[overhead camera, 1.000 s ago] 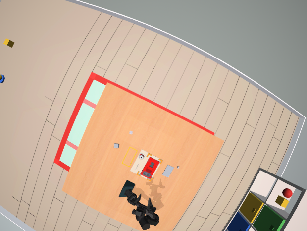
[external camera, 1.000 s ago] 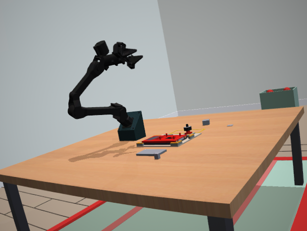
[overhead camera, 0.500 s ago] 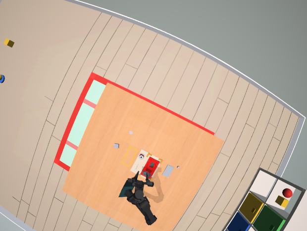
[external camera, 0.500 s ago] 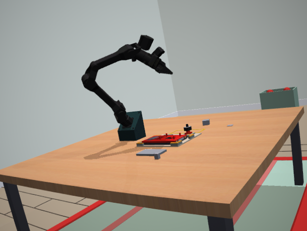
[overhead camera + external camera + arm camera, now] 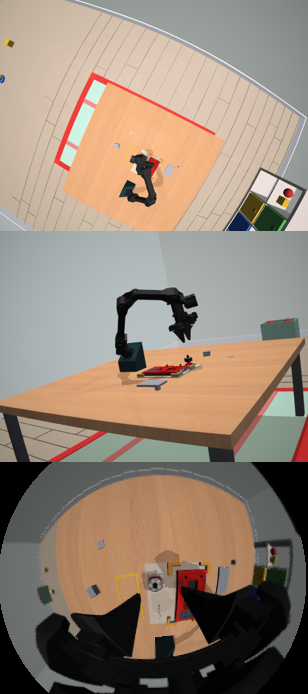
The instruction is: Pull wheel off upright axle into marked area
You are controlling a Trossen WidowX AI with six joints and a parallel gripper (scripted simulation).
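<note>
Grey walls and a pale plank floor surround the wooden worktop (image 5: 174, 409), which stands on dark legs over a red-bordered patch of floor. On the worktop lies a flat cream board (image 5: 159, 602) carrying a red plate (image 5: 163, 370). At one end of the board an upright axle holds the wheel (image 5: 188, 359) — a small black disc, still seated on its post. Just beside that end of the board a thin yellow outline (image 5: 129, 156) marks a rectangle on the wood.

Bolted to a dark teal base (image 5: 131, 357), the black arm (image 5: 149, 293) arches up and over, so that the tool (image 5: 184, 336) hangs pointing downward, well above the wheel and touching nothing. Its fingers stand partly apart with only air between them — released, grasping nothing. From the wrist view the wheel shows between the two dark fingers, far below.

Elsewhere on the worktop lie a grey slab (image 5: 151, 383) near the red plate, a small grey block (image 5: 206, 353) and a thin grey chip (image 5: 230, 356), all apart from the board.
</note>
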